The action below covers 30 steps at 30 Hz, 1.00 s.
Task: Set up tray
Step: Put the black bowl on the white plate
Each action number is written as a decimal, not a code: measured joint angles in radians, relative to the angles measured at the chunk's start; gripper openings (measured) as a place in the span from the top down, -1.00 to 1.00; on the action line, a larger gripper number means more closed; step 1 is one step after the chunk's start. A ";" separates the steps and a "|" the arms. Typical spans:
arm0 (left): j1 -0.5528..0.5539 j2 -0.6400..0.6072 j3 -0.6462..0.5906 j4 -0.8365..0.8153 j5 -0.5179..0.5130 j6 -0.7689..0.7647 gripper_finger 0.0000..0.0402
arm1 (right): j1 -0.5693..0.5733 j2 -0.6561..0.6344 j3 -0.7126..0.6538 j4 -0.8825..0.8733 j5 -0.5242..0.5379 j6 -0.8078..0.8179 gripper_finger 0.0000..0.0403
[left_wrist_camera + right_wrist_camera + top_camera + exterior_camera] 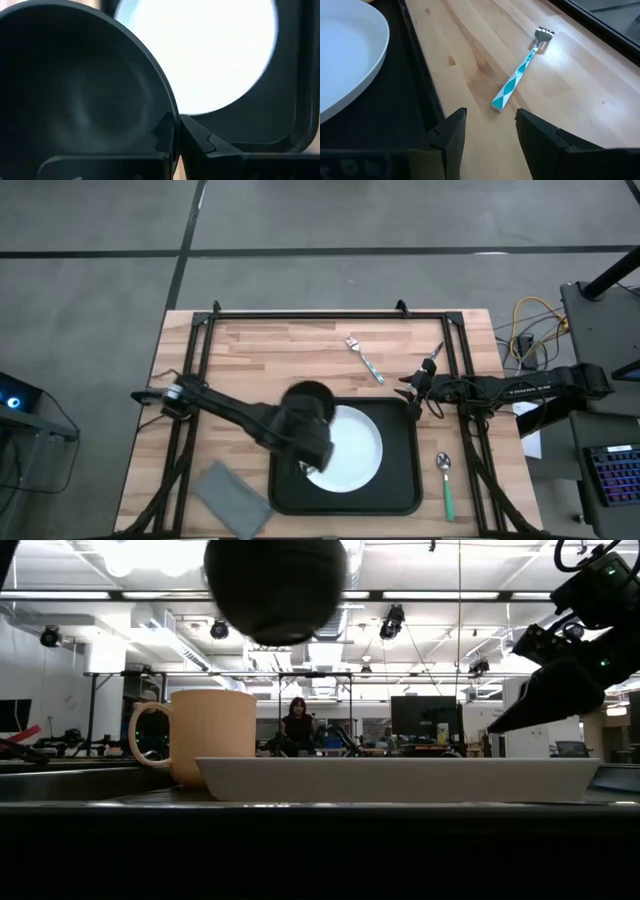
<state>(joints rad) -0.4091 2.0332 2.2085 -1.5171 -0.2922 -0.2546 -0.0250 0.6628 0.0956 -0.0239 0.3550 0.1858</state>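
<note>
Above the tray [410,452], left fingers [167,131] pinch a black bowl [75,90]

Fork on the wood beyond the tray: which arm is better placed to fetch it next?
Probably the right. The right gripper is open and empty with the fork just ahead, while the left gripper is shut on the black bowl's rim.

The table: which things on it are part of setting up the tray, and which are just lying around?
In the job: tray, white plate, black bowl gripped by the left gripper, mug, fork ahead of the open right gripper, spoon.

Lying about: grey cloth, cables.
</note>
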 joint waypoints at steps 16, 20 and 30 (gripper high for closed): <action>-0.012 0.156 -0.115 0.341 0.133 0.208 1.00 | 0.000 0.001 0.000 -0.004 0.001 0.017 0.18; -0.019 0.155 -0.166 0.396 0.143 0.193 1.00 | 0.000 0.001 0.000 -0.005 0.001 0.017 0.18; -0.016 0.154 -0.285 0.504 0.153 0.189 0.99 | 0.000 0.002 0.000 -0.005 -0.019 0.024 0.18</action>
<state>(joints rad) -0.4255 2.1872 1.9236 -1.0134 -0.1393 -0.0654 -0.0246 0.6643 0.0956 -0.0288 0.3355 0.2096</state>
